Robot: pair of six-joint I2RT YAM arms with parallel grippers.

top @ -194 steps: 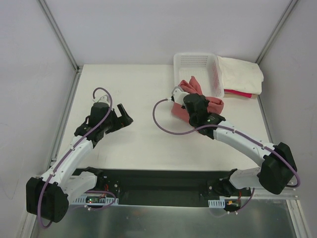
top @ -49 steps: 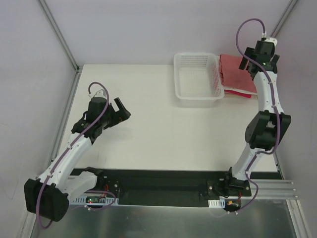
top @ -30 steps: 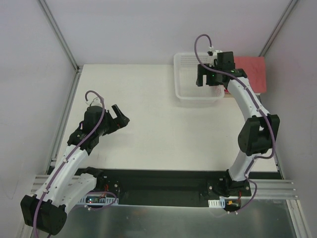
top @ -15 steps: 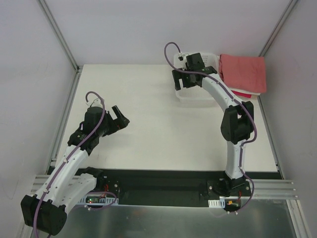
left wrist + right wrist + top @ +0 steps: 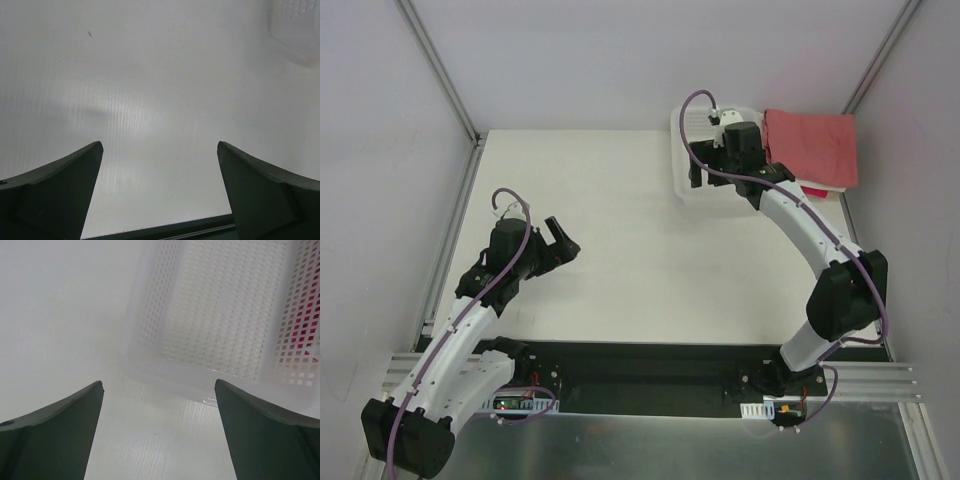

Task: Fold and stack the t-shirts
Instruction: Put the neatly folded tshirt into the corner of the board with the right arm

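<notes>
Folded t-shirts (image 5: 810, 148) sit stacked at the tabletop's (image 5: 640, 230) 1 o'clock corner. The left pincer (image 5: 159, 145) and right pincer (image 5: 158, 384) are spread, empty. The right hovers over the basket (image 5: 150, 310); dipping low, it could shove that toward 3 o'clock, skewing the stack.

Folded t-shirts, stacked at the far right corner of the table (image 5: 620, 220), just right of the basket (image 5: 678, 128). The dusty salmon-red shirt (image 5: 812, 146) lies flat on top as a neat rectangle. A strip of the bright pink-red shirt (image 5: 815, 191) shows beneath its near edge.
</notes>
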